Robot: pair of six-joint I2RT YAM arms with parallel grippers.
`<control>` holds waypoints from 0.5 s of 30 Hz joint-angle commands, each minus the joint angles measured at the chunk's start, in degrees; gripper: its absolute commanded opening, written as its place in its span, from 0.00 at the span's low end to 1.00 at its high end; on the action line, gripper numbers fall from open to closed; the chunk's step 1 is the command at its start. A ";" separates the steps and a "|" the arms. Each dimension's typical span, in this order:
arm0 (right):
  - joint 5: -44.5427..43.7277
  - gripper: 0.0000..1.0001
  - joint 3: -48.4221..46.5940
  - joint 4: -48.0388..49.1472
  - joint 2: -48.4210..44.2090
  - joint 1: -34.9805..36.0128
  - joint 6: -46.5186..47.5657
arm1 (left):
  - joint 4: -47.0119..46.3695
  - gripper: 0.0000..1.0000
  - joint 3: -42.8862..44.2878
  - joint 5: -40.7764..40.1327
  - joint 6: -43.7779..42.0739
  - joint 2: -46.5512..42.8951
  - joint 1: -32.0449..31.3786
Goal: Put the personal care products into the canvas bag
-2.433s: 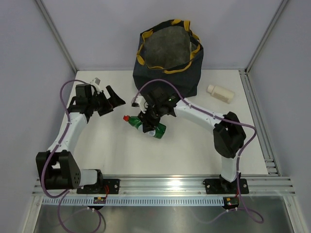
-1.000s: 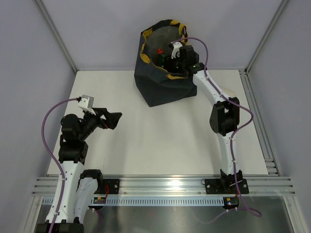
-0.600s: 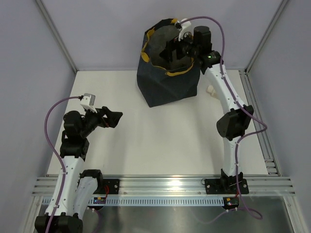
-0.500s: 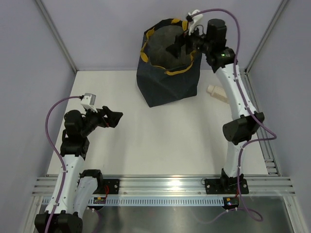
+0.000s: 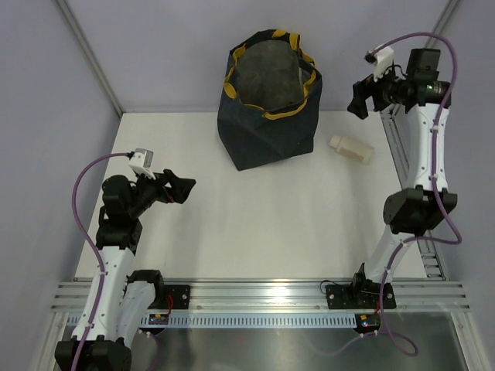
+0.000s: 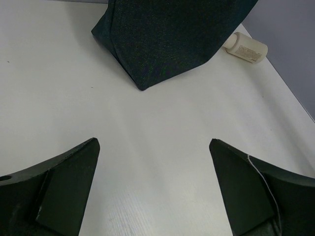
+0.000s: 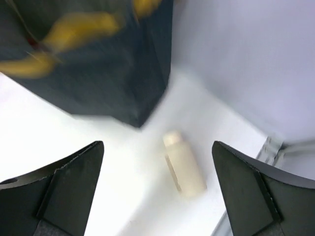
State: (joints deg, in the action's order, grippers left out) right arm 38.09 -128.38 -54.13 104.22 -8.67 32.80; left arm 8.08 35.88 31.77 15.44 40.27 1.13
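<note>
Both jaws gape empty; cream bottle [image 5: 352, 148], label unreadable, lies near canvas bag [image 5: 263, 137].

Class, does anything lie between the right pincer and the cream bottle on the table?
Nothing visible does. The open right pincer hangs above the cream bottle, which lies on the table beside the bag.

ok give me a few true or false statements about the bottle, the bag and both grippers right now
1. The cream bottle lies on its side on the table, outside the canvas bag. True.
2. The right gripper holds a bottle. False: it is open and empty.
3. The canvas bag has tipped over. False: it stands upright.
4. The left gripper is open and holds nothing. True.
</note>
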 commanded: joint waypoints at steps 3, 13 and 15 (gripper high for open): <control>-18.73 0.99 4.86 -12.60 10.81 0.49 20.17 | -2.01 0.99 0.86 1.54 -2.25 0.95 0.02; -28.50 0.99 0.24 -3.88 25.76 0.58 29.86 | -1.75 0.99 0.33 1.98 -2.96 2.26 0.02; -28.33 0.99 -0.03 -3.44 27.51 0.58 32.40 | -1.75 0.99 0.51 2.33 -3.14 2.62 0.02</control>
State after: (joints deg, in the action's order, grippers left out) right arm 12.86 -124.90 -59.37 130.34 -8.51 59.09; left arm 8.05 35.86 32.40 13.80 42.24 1.13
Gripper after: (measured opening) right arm 0.993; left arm 0.987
